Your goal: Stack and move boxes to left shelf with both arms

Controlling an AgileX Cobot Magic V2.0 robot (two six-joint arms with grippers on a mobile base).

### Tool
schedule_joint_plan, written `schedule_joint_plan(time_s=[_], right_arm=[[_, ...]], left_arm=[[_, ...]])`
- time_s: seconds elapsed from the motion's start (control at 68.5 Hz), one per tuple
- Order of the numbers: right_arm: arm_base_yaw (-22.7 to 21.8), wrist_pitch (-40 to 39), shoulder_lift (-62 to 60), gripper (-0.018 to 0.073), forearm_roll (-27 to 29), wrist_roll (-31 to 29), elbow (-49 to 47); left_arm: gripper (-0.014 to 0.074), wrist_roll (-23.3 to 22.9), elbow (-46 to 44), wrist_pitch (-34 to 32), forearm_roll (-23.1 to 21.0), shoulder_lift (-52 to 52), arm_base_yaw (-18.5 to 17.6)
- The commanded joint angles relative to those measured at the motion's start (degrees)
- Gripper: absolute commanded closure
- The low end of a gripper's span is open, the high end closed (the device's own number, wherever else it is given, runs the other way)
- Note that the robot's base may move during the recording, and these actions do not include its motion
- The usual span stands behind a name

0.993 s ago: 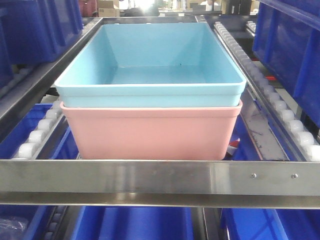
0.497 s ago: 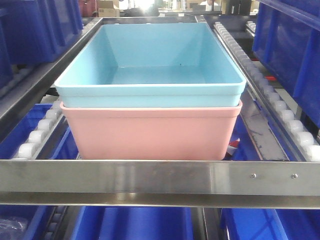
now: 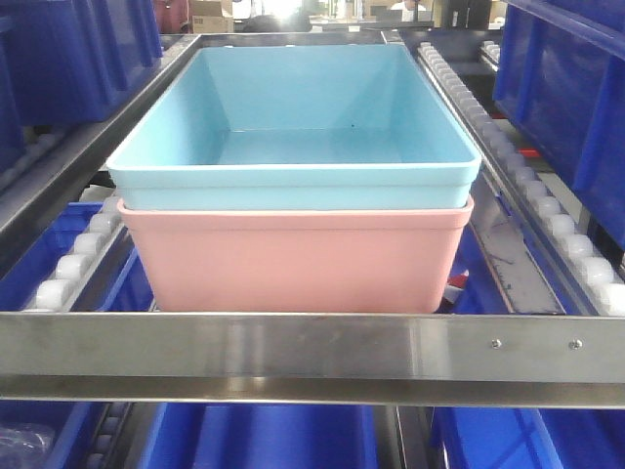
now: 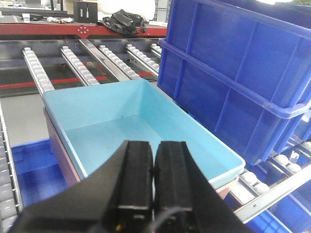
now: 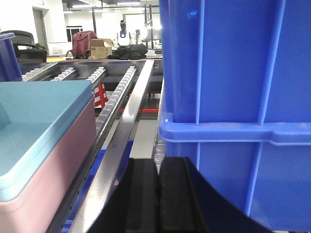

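The light sky-blue box sits nested inside the salmon-pink box, and both rest on the left shelf behind its flat steel front bar. Neither gripper shows in the front view. In the left wrist view my left gripper is shut and empty, hovering over the near side of the blue box, with the pink box's rim peeking out below. My right gripper is shut and empty, to the right of the stacked blue box and pink box, above a steel rail.
Rows of white rollers flank the stack. Tall dark blue crates stand close on the right and at the left. More dark blue crates lie on the level below.
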Motion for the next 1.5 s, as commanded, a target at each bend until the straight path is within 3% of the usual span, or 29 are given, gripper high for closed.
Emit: schedule_joint_plan(time_s=[0.0, 0.877, 0.92, 0.979, 1.096, 1.154, 1.315, 1.49], right_arm=[[-0.35, -4.36, -1.14, 0.053, -1.36, 0.83, -1.06], [-0.35, -5.42, -1.14, 0.053, -1.32, 0.83, -1.06], [-0.35, -5.42, -1.14, 0.053, -1.32, 0.83, -1.06], [-0.35, -5.42, -1.14, 0.053, -1.32, 0.83, -1.06], [-0.35, -5.42, -1.14, 0.053, -1.32, 0.83, -1.06], [-0.35, -5.42, -1.14, 0.053, -1.32, 0.83, -1.06], [-0.35, -5.42, -1.14, 0.053, -1.32, 0.83, -1.06], [-0.35, -5.42, -1.14, 0.053, -1.32, 0.83, -1.06]], left_arm=[[0.0599, -0.11, -1.59, -4.14, -0.24, 0.02, 0.0], [0.0599, 0.15, -1.59, -4.25, -0.36, 0.02, 0.0], [0.0599, 2.24, -1.59, -3.52, -2.6, 0.02, 0.0], [0.0599, 8.73, -1.19, -2.26, -9.61, -0.22, 0.55], [0.0599, 26.84, 1.42, -4.41, -26.81, -2.45, 4.46], [0.0599, 32.45, 3.38, -7.44, -31.14, -4.17, 7.39], [0.0599, 34.36, 10.55, -9.2, -33.89, -10.94, 17.67], [0.0599, 34.36, 16.15, -0.6, -35.53, -20.17, 27.14]])
